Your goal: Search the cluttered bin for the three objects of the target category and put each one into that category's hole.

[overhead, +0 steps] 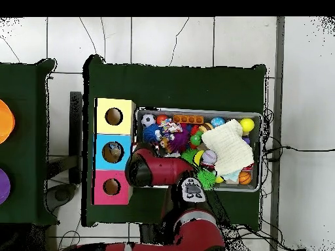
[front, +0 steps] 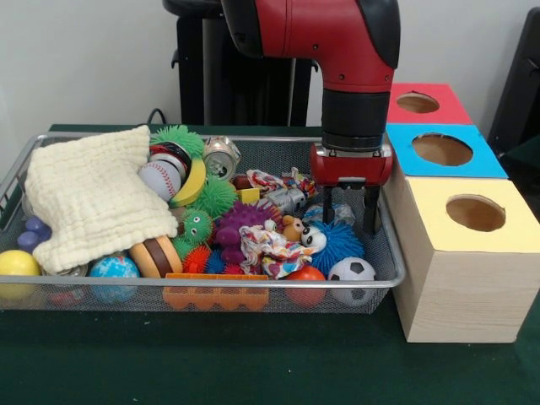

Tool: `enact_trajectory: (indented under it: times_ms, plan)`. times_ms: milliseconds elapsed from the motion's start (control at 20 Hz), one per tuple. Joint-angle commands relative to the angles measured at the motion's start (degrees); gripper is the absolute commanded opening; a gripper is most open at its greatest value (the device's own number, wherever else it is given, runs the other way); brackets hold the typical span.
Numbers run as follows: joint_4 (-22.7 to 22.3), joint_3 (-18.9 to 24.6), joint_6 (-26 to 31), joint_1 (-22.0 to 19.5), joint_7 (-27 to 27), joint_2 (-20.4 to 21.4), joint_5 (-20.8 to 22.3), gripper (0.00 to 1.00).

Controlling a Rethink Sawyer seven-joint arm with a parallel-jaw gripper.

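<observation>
The cluttered bin point(front: 101, 137) is a wide wire-mesh basket full of toys; it also shows in the overhead view point(overhead: 257, 115). My gripper point(front: 348, 213) hangs inside its right end with the jaws apart, and its fingertips point(front: 369, 221) are down among the toys. A pale see-through piece point(front: 342, 213), perhaps a plastic bottle, lies between the fingers behind a blue spiky ball point(front: 337, 240); I cannot tell what it is. No other bottle shows clearly. In the overhead view my arm point(overhead: 160, 168) hides the gripper.
Three wooden boxes with holes stand right of the bin: red top point(front: 439, 108), blue top point(front: 405, 156), yellow top point(front: 430, 198). A cream cloth point(front: 93, 198) covers the bin's left part. Silver cans point(front: 222, 156), balls and a soccer ball point(front: 350, 277) fill it.
</observation>
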State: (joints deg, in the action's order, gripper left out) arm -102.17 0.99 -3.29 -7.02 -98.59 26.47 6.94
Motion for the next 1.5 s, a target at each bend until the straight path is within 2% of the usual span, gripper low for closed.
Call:
enact_trajectory:
  times_ms: [50, 800, 1500]
  plan:
    - [-4.37, 2.58, 5.20, -2.68, -4.09, -5.12, 4.27, 1.00]
    - [-4.42, 1.70, 4.58, -1.78, -4.67, -6.34, 5.15, 1.00]
    - [-2.64, 1.74, 4.55, -2.46, -1.98, -8.83, 9.53, 1.00]
